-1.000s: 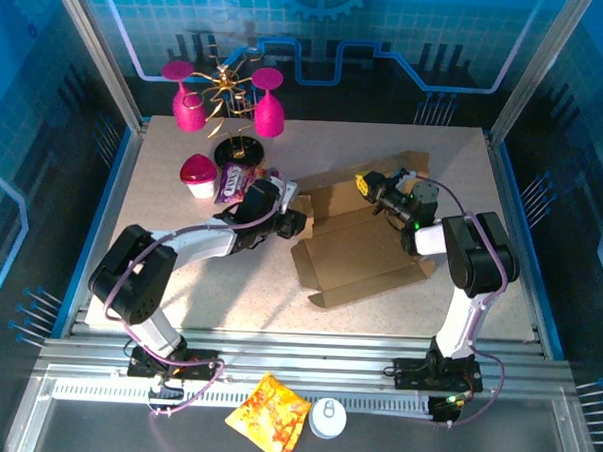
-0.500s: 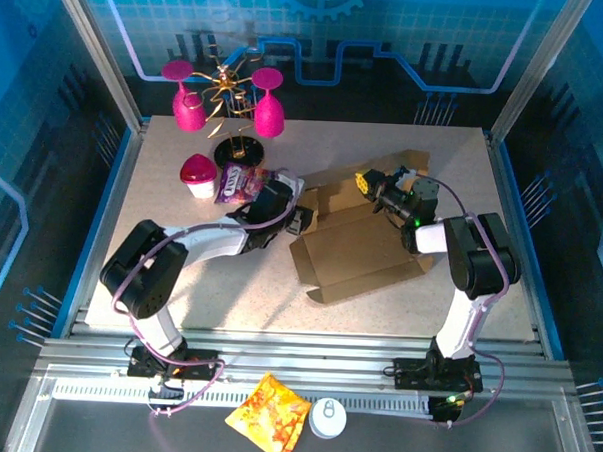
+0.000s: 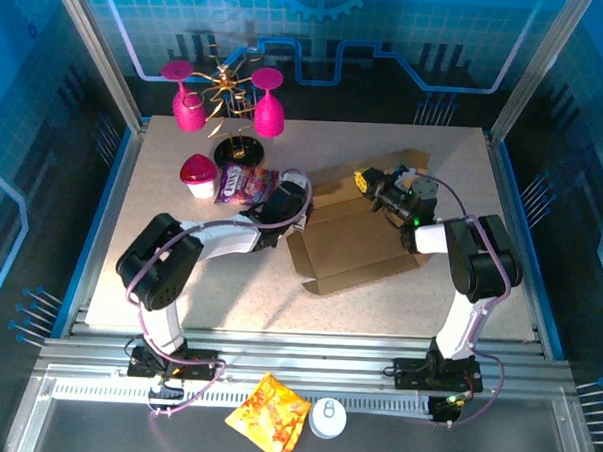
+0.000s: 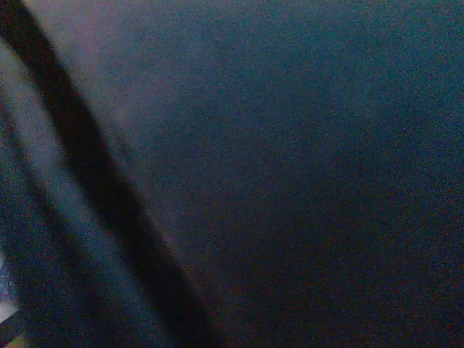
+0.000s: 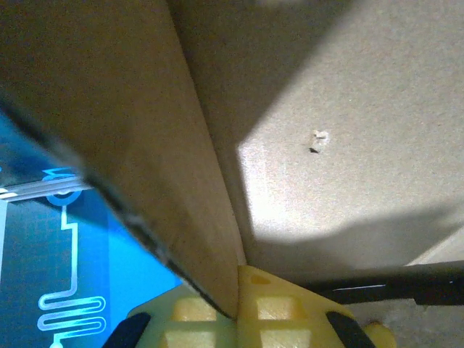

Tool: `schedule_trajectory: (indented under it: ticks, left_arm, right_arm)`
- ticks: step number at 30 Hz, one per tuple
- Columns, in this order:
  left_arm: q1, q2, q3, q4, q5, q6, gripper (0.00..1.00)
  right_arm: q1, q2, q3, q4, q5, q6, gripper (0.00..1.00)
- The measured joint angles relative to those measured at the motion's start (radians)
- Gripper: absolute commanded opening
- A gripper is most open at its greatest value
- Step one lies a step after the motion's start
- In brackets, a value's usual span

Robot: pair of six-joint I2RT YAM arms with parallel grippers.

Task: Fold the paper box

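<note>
We see the paper box [image 3: 359, 244] lying open on the table [image 3: 179, 291], right of centre. Its long axis runs roughly left to right and its far flap is raised. Our right gripper [image 3: 368, 181] is at that far edge. In the right wrist view a cardboard edge runs down into the seam between the yellow pads [image 5: 254, 286], so we judge the jaws clamped on the box's far flap.

Our left gripper [image 3: 292, 211] sits at the box's left end, touching or just beside the short left wall, with the purple snack packet [image 3: 241, 183] just to its left. Its wrist view is dark and blurred, so we cannot tell how wide its jaws stand or whether they hold anything.

The box lies to the right of the left gripper and on the near side of the right one. The left arm is nearer the left wall, so we judge that folding this wall up falls to it, while the right arm pins the far flap.
</note>
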Motion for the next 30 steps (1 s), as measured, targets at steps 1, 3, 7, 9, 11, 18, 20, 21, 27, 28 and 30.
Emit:
schedule_trajectory:
  ticks: [1, 3, 7, 9, 11, 18, 20, 21, 27, 28, 30]
  left_arm:
    - [0.000, 0.006, 0.005, 0.002, -0.010, 0.000, 0.48]
    - [0.000, 0.018, 0.013, 0.006, -0.025, -0.002, 0.45]
    - [0.000, 0.053, 0.047, 0.009, -0.064, -0.005, 0.34]
    - [0.000, 0.073, 0.066, 0.010, -0.092, -0.010, 0.28]
    - [0.000, 0.091, 0.083, 0.014, -0.119, -0.016, 0.22]
    - [0.000, 0.127, 0.113, 0.027, -0.177, -0.039, 0.00]
    - [0.000, 0.137, 0.122, 0.028, -0.187, -0.048, 0.00]
    - [0.000, 0.140, 0.126, 0.027, -0.192, -0.052, 0.00]
    - [-0.001, 0.168, 0.196, -0.056, -0.217, -0.086, 0.00]
    - [-0.002, 0.171, 0.206, -0.071, -0.219, -0.092, 0.09]
    - [-0.004, 0.172, 0.216, -0.091, -0.222, -0.101, 0.18]
  right_arm:
    - [0.000, 0.000, 0.000, -0.002, 0.001, 0.000, 0.00]
    - [0.001, 0.000, 0.000, -0.005, 0.004, 0.000, 0.00]
    - [0.001, 0.000, 0.000, -0.016, 0.018, 0.002, 0.00]
    - [0.001, 0.000, 0.000, -0.022, 0.024, 0.003, 0.00]
    - [0.001, 0.000, 0.001, -0.023, 0.033, 0.003, 0.00]
    - [-0.002, 0.000, 0.015, -0.039, 0.049, 0.008, 0.00]
    - [-0.003, 0.000, 0.020, -0.047, 0.050, 0.011, 0.00]
    - [-0.003, 0.000, 0.021, -0.048, 0.051, 0.011, 0.00]
    - [-0.004, -0.002, 0.034, -0.076, 0.068, 0.012, 0.00]
    - [-0.004, -0.004, 0.034, -0.080, 0.070, 0.013, 0.00]
    - [-0.004, -0.006, 0.038, -0.091, 0.071, 0.015, 0.00]
